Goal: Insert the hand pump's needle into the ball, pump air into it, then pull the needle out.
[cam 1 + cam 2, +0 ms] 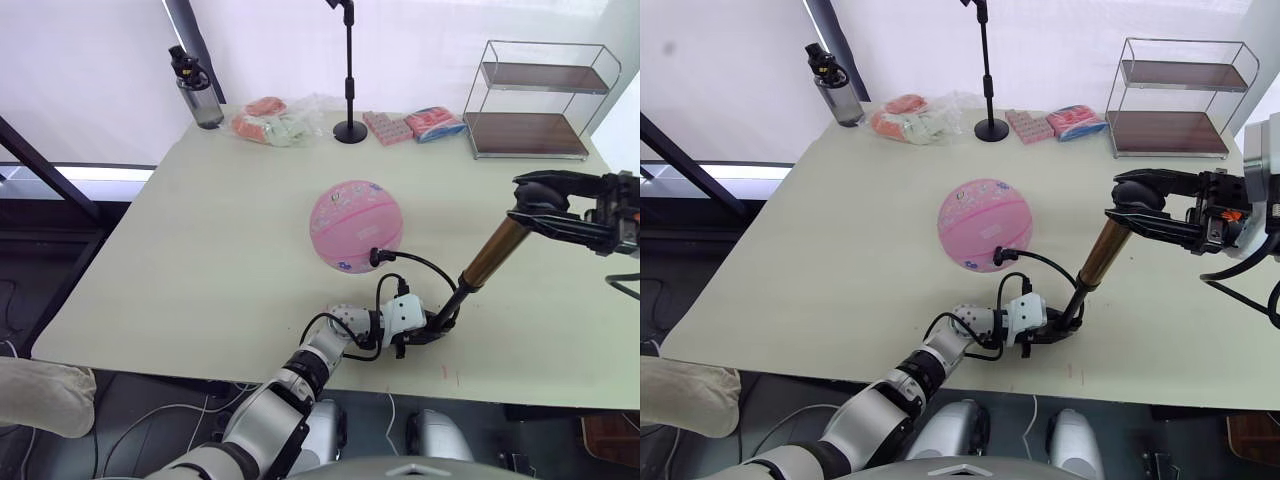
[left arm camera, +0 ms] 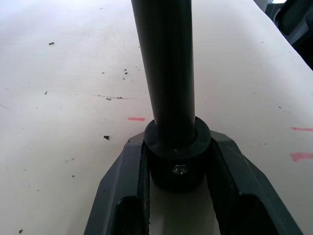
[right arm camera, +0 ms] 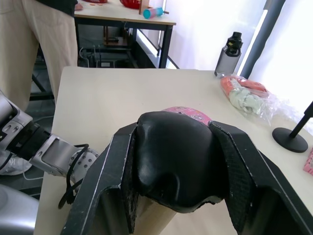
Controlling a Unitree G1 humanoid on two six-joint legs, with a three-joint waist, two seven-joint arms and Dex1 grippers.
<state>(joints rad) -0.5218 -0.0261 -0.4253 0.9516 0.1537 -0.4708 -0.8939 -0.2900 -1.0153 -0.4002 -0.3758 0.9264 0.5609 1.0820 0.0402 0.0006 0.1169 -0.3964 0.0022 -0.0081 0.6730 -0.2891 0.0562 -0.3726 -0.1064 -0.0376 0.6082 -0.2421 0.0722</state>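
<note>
A: Item one, right gripper (image 1: pixel 1130 205): clamped on the black T-handle (image 3: pixel 177 159) of the hand pump (image 1: pixel 492 252), at the 3 o'clock side of the surface (image 1: pixel 200 250).

B: Item two, left gripper (image 1: pixel 432 330): closed on the pump's black base cap (image 2: pixel 177 156), pinning it to the surface near the 6 o'clock edge. The bronze barrel leans from there up toward 2 o'clock.

A: Item three, hose (image 1: pixel 420 262): arcs from the pump's foot to the ball (image 1: pixel 356 226), which sits mid-surface, at about 11 o'clock from the left gripper. The black fitting (image 1: pixel 377 257) touches the ball's near face. The needle itself is too small to tell; I judge it seated, since the fitting sits flush.

B: Step in hand, by my reading: pumping. Advice: keep the base cap pinned and unmoving, drive the handle straight along the barrel's axis, avoid side load, and keep slack in the hose so nothing tugs the fitting.

A: View differences. The left wrist view gives the base cap's screw and the squeeze of both fingers on it, plus red marks on the surface. The right wrist view gives the handle seated between both fingers, and a person standing beyond the far end.

B: The head views alone give hose, ball and the far-edge wire shelf (image 1: pixel 535 100) together.
</note>
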